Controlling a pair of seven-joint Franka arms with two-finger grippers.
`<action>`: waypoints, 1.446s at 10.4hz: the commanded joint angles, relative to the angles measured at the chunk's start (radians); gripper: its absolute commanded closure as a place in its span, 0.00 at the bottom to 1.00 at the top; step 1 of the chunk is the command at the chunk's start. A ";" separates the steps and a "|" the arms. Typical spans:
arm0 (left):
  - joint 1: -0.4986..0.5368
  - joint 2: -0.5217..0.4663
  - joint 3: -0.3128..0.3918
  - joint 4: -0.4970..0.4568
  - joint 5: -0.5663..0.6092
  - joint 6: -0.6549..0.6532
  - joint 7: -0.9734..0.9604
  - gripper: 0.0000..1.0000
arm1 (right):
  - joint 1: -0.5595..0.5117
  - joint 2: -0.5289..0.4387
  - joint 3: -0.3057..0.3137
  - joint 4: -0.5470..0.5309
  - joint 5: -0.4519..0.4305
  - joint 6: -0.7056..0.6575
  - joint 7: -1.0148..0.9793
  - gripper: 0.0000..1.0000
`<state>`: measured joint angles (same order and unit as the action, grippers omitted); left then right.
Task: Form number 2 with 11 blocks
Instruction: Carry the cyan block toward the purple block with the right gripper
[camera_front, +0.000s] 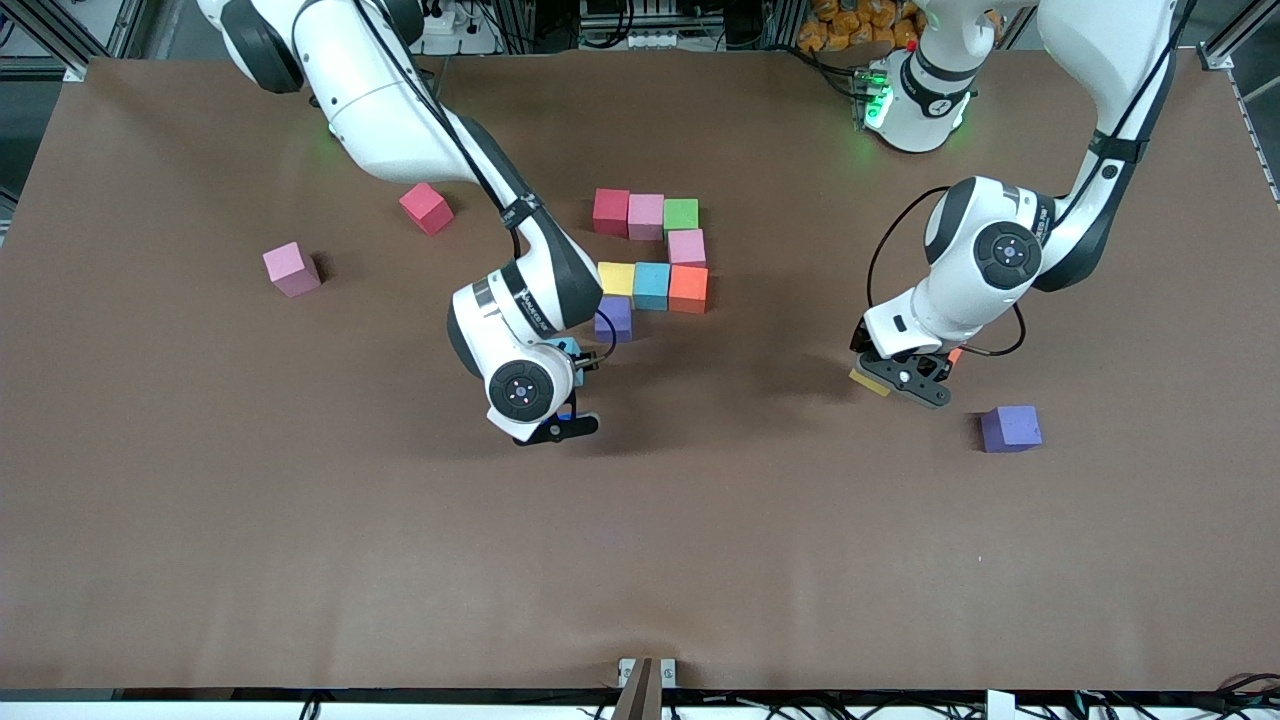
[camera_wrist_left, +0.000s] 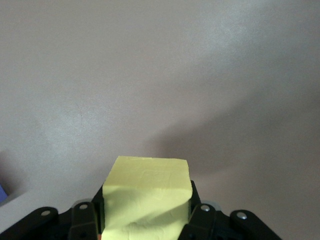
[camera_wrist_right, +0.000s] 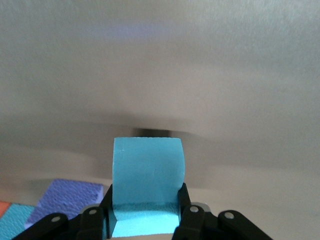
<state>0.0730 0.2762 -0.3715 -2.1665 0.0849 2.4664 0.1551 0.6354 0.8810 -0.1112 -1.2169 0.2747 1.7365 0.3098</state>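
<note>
**Holding one cube in each hand over the brown bench**

Reaching in from its base, the right arm bends down, its right hand (camera_wrist_right: 145, 220) clamped on a matte light blue cube (camera_wrist_right: 146, 172) just above the bench (camera_front: 300, 520), beside the purple cube (camera_front: 615, 317) of the unfinished blocky number 2 (camera_front: 655, 255). The left hand (camera_wrist_left: 145, 220) grips a pale yellow cube (camera_wrist_left: 147, 197) over bare bench. A second purple cube (camera_front: 1010, 428) sits near it. Open brown surface spreads toward the front camera.
</note>
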 joint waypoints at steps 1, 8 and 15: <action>0.005 0.009 -0.004 0.019 -0.024 -0.023 0.001 0.39 | -0.011 0.065 0.016 0.095 0.017 0.006 0.072 1.00; 0.005 0.015 -0.004 0.031 -0.024 -0.027 0.000 0.40 | -0.014 0.073 0.053 0.103 0.054 0.076 0.189 1.00; 0.008 0.015 -0.004 0.031 -0.024 -0.030 0.003 0.40 | 0.072 0.081 0.033 0.090 -0.005 0.083 0.195 1.00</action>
<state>0.0758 0.2898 -0.3715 -2.1499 0.0846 2.4573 0.1535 0.6785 0.9251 -0.0740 -1.1530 0.2816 1.8167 0.4827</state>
